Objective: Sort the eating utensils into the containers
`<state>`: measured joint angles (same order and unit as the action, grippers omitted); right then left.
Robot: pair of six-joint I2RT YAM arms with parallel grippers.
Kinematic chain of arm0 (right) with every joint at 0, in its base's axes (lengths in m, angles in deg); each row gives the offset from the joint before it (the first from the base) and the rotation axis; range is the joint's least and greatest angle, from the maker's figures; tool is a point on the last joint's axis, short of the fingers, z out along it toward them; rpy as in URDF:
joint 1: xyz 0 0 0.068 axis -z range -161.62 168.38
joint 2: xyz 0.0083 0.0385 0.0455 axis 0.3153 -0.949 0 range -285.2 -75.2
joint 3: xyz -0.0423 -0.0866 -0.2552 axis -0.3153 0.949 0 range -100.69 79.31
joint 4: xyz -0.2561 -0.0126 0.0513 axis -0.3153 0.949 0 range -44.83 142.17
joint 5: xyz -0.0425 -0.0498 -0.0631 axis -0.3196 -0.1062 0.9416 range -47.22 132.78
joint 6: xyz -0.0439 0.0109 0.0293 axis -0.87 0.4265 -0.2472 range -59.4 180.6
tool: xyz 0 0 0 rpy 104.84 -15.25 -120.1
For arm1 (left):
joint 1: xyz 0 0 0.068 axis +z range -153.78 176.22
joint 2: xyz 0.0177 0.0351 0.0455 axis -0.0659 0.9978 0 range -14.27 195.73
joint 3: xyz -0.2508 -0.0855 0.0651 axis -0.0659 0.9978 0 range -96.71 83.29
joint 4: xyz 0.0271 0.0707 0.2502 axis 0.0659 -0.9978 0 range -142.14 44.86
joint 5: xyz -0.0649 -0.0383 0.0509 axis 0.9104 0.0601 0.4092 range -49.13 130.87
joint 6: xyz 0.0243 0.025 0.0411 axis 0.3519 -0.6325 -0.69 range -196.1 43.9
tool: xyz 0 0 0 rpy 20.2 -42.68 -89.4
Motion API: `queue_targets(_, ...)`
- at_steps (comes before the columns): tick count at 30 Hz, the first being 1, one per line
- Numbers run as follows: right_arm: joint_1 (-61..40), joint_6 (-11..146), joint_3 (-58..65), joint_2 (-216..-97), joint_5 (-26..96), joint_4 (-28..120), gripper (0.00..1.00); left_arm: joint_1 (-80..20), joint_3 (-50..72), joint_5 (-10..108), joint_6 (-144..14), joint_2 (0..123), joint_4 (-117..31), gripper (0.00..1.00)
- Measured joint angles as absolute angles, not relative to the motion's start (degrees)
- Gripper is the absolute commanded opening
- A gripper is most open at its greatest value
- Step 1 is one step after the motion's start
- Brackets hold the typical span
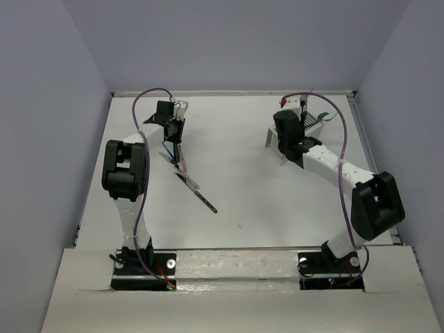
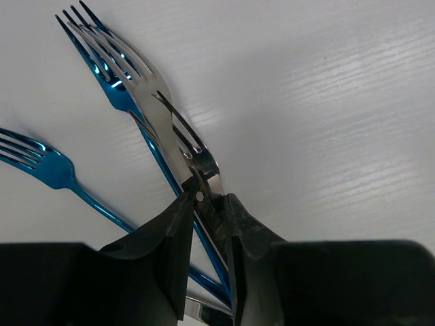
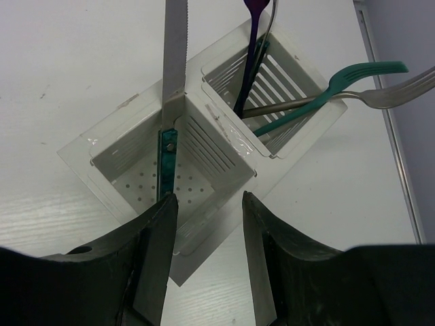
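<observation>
My left gripper [image 2: 212, 197] is down on the table at a small pile of eating utensils [image 1: 184, 168]. Its fingertips are on both sides of the dark neck of a silver fork [image 2: 146, 95]. Two blue forks [image 2: 47, 168] lie under and beside it. My right gripper [image 3: 207, 197] hangs open over the white slatted container [image 3: 102, 146], with nothing between its fingers. A teal-handled knife [image 3: 165, 159] stands in the near compartment, just off the right gripper's left fingertip. The far compartment holds a purple utensil [image 3: 253, 41], a teal fork [image 3: 353, 73] and a silver fork [image 3: 397, 92].
A dark-handled utensil [image 1: 205, 202] lies apart from the pile, toward the table's middle. The container [image 1: 318, 122] stands at the back right, close to the table's right rail [image 3: 384, 102]. Grey walls close in the table on three sides.
</observation>
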<state>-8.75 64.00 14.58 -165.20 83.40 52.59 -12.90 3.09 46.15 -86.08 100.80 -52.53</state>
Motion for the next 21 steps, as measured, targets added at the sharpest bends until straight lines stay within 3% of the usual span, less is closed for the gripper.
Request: queue_targets(21,-10.13,62.9,14.6,-165.2,84.93,52.61,0.49,-10.72,7.11,46.91,-86.03,99.44,-50.5,0.34)
